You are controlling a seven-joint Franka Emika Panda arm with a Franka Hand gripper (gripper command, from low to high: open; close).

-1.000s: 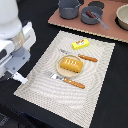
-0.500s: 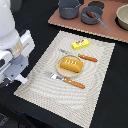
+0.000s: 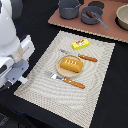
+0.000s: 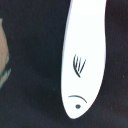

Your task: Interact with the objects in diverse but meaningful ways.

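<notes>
Exterior view: the white robot arm stood at the exterior view's left edge, beside a striped beige placemat laid on a black table. The gripper itself could be made out here by the mat's left edge, but whether it was spread or closed, and whether it held anything, could not be told. At the middle of the placemat sat a tan plate bearing the orange bread loaf. An orange-handled fork lay just beside the plate on its near side; a second orange-handled utensil lay just beside it on the far side. The yellow box rested near the mat's far edge. Beyond the mat, a brown board carried a grey pot, a small grey pan with a brownish item in it, and a tan bowl at the exterior view's right edge.

Wrist view: a white fish-shaped utensil, with drawn eye, mouth and fin lines, lay against a black surface. No fingers appeared in this picture. A blurred tan and green shape at the picture's edge could not be identified.
</notes>
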